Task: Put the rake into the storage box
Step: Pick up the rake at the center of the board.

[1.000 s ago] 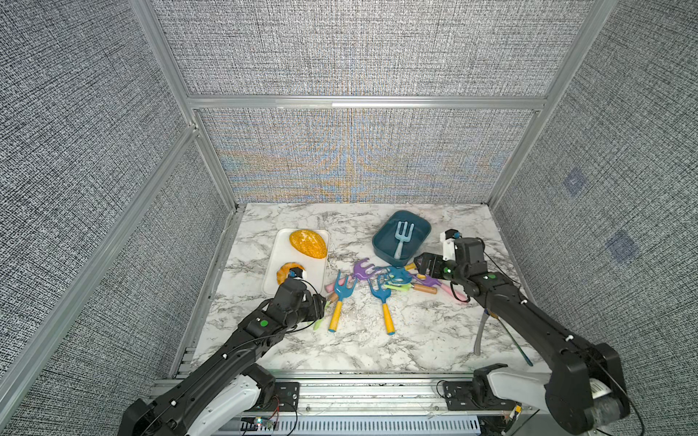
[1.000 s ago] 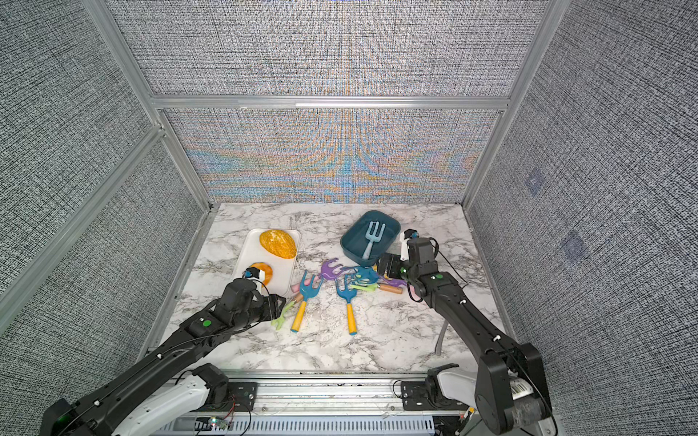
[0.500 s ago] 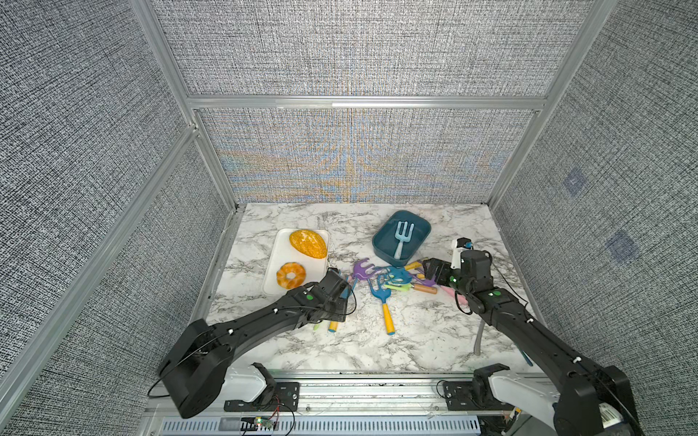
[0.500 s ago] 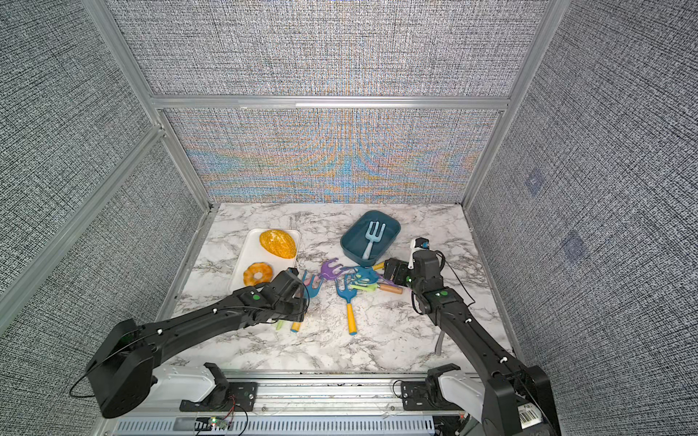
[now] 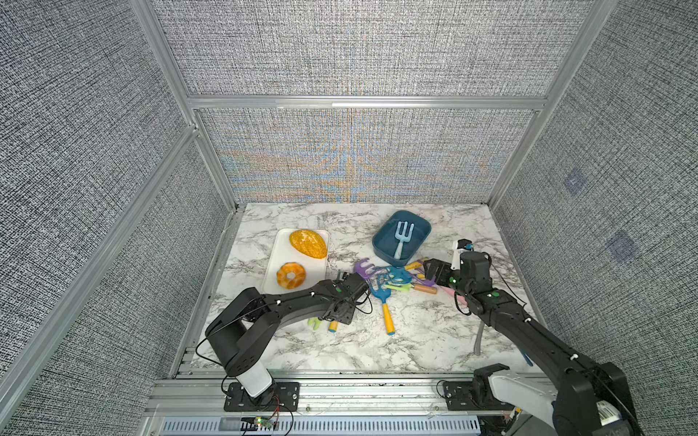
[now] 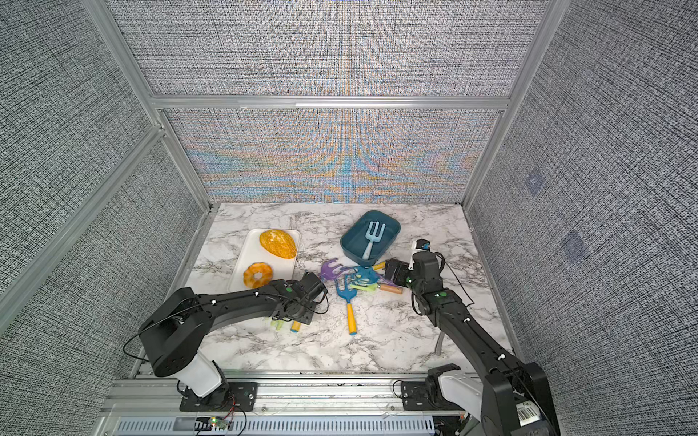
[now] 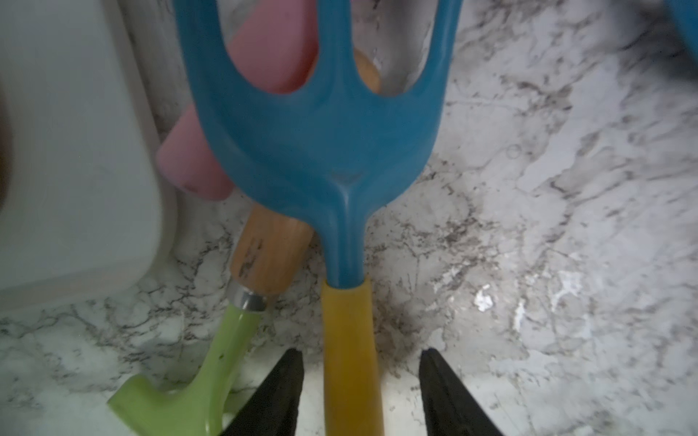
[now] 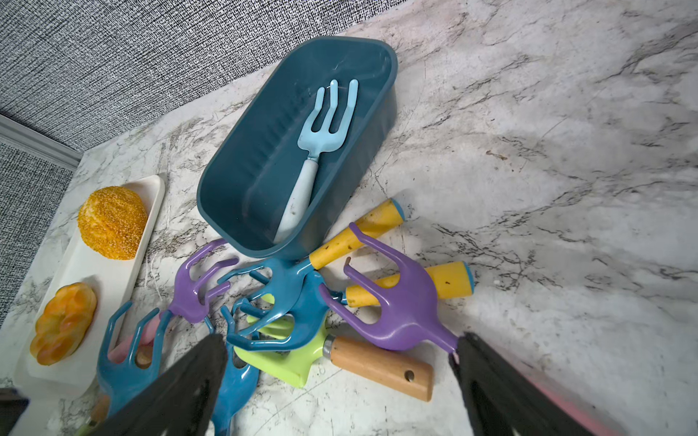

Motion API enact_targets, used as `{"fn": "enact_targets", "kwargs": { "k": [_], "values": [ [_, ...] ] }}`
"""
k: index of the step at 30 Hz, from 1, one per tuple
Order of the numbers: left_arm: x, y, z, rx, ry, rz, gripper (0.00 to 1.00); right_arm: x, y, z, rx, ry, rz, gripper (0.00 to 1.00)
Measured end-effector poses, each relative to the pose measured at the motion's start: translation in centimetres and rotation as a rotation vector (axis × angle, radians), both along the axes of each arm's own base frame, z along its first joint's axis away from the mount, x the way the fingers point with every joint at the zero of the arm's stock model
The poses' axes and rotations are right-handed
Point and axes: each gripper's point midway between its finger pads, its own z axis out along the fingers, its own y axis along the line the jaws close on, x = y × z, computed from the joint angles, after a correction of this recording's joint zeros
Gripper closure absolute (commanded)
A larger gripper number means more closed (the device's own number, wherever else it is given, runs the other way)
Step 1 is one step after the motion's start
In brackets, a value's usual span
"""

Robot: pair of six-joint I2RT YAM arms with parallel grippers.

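Left gripper [image 7: 360,355] unclenched, fingers straddling yellow handle of blue-headed plastic rake [image 7: 325,151], gaps both sides; rake flat on marble tabletop [image 7: 528,226], outside dark teal plastic storage box [image 8: 249,181]. Right gripper [image 8: 340,339] spread wide over rake pile [image 8: 287,302].

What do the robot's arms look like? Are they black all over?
Mostly. The left arm and right arm are chunky black tubes on white bases, with tiny green lights and thin black cables looping alongside. The right one wears a barcode sticker. Their jaws are black, tapering wedges.
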Motion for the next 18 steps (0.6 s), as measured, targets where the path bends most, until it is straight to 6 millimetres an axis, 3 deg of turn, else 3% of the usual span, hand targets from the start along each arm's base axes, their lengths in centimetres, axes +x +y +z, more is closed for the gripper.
{"fn": "enact_targets", "kwargs": {
  "k": [4, 9, 18],
  "values": [
    [0.2, -0.6, -0.2, 0.019, 0.002, -0.014, 0.76, 0.0, 0.0, 0.1, 0.001, -0.003, 0.000, 0.01],
    [0.8, -1.9, 1.1, 0.012, -0.013, -0.043, 0.99, -0.1, 0.0, 0.3, 0.003, -0.011, -0.001, 0.01],
    [2.6, -5.0, 6.8, -0.086, -0.091, -0.086, 1.00, -0.2, -0.1, 0.9, 0.009, -0.029, -0.004, 0.01]
  ]
}}
